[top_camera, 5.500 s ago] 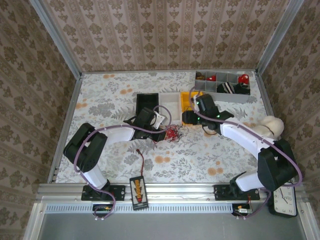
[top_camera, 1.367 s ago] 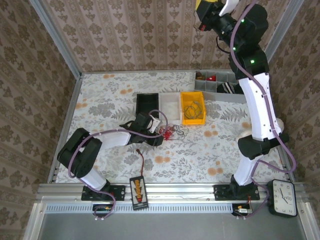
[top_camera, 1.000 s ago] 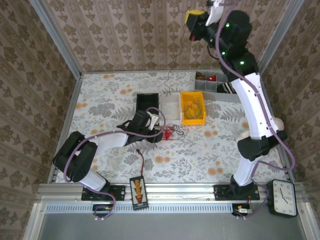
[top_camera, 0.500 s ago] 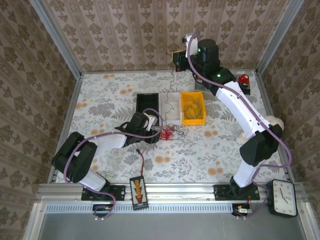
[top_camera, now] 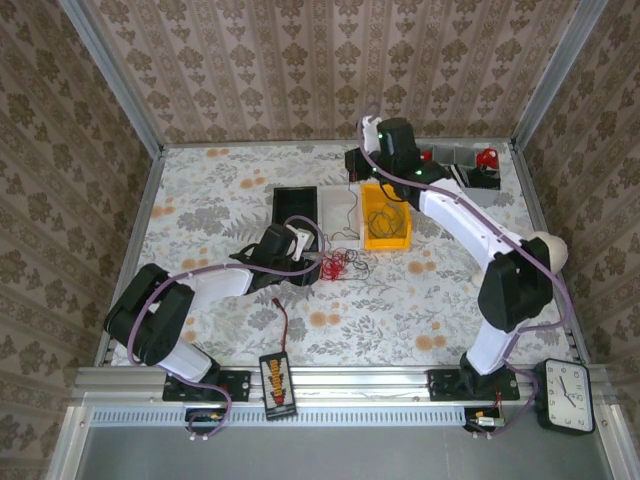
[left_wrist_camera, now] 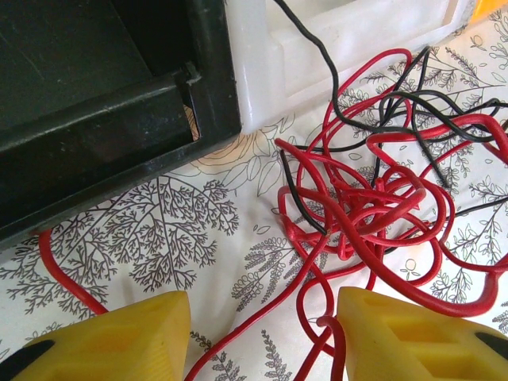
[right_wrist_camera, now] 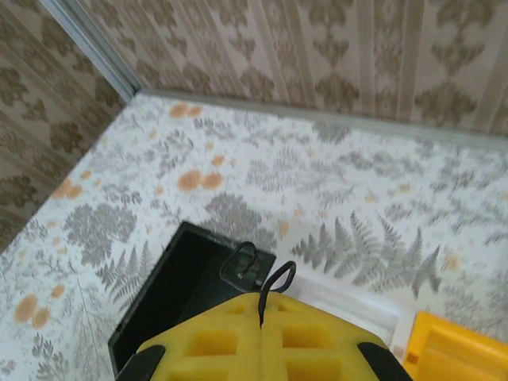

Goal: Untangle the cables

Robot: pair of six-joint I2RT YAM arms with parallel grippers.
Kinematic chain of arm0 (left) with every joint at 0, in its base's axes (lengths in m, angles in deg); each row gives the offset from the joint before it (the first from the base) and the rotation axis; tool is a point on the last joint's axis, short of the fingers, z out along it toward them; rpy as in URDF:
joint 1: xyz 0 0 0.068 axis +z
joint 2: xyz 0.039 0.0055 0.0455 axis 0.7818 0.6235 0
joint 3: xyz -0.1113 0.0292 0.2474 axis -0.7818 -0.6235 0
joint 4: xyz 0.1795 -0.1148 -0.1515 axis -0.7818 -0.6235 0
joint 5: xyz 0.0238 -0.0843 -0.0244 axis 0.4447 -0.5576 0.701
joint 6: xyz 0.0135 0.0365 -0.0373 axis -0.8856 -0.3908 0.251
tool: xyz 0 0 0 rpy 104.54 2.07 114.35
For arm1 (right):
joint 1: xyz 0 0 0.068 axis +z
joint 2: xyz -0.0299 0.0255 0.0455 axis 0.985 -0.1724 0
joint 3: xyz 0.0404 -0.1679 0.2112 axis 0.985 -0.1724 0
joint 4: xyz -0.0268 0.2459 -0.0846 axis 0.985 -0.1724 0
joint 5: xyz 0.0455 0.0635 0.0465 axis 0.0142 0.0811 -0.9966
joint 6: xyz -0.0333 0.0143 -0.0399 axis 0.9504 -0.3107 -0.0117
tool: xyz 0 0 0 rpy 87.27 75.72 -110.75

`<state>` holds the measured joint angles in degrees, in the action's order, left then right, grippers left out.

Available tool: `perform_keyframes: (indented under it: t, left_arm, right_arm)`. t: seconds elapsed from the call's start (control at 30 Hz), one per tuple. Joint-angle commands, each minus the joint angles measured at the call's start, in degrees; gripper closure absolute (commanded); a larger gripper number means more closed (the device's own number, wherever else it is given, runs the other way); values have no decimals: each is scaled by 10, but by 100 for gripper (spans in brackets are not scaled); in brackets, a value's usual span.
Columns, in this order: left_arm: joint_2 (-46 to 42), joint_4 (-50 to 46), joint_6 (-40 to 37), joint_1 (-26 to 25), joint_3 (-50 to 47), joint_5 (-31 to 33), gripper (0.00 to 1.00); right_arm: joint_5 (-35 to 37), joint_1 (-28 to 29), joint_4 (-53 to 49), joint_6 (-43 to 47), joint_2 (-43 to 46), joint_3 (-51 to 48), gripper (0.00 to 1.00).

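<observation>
The cables (top_camera: 342, 265) lie as a small red and black tangle (left_wrist_camera: 373, 198) on the flowered cloth, just in front of the white bin (top_camera: 338, 222). My left gripper (top_camera: 312, 258) rests low beside the tangle, open. Its yellow fingers (left_wrist_camera: 119, 341) straddle loose red strands lying on the cloth (left_wrist_camera: 262, 341). My right gripper (top_camera: 353, 165) hovers over the back of the bins. In the right wrist view its gripper (right_wrist_camera: 261, 313) is shut on a thin black cable (right_wrist_camera: 270, 279), which loops out above the pads. A black strand (left_wrist_camera: 317, 48) runs from the tangle up over the white bin.
A black bin (top_camera: 297, 208), the white bin and a yellow bin (top_camera: 386, 238) holding dark wires stand in a row mid-table. A grey divided tray (top_camera: 462, 158) is at the back right. An orange-black device (top_camera: 277, 380) and a clock (top_camera: 570, 396) sit at the near rail.
The right arm has come down from high above the table to well above the bins, still pinching the black cable. The left arm has barely moved.
</observation>
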<state>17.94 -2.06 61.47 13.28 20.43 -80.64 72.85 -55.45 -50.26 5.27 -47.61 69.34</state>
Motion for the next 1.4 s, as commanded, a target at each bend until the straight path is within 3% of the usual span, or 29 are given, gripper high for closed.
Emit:
perform_keyframes:
  t: [0.0,0.17,0.37,0.47,0.77,1.0,1.37]
  left_arm:
    - [-4,3,10,5,0,0,48]
    - [-5,-5,7,5,5,-2,48]
    - [-12,-11,3,8,1,-1,48]
    - [-12,-9,4,10,0,-2,48]
    - [1,13,11,11,-5,-13,49]
    - [1,15,14,11,-10,-21,51]
    - [-5,12,15,12,-15,-18,51]
  right_arm:
    - [9,15,-16,-14,-33,-11,100]
    - [33,22,-49,-28,-84,5,95]
    - [60,22,-52,-41,-75,5,53]
    - [68,22,-53,-44,-52,-4,45]
    - [-11,57,-49,-38,8,-111,51]
    - [-22,108,-95,-23,-23,-130,55]
    - [-24,114,-111,-19,-82,-136,66]
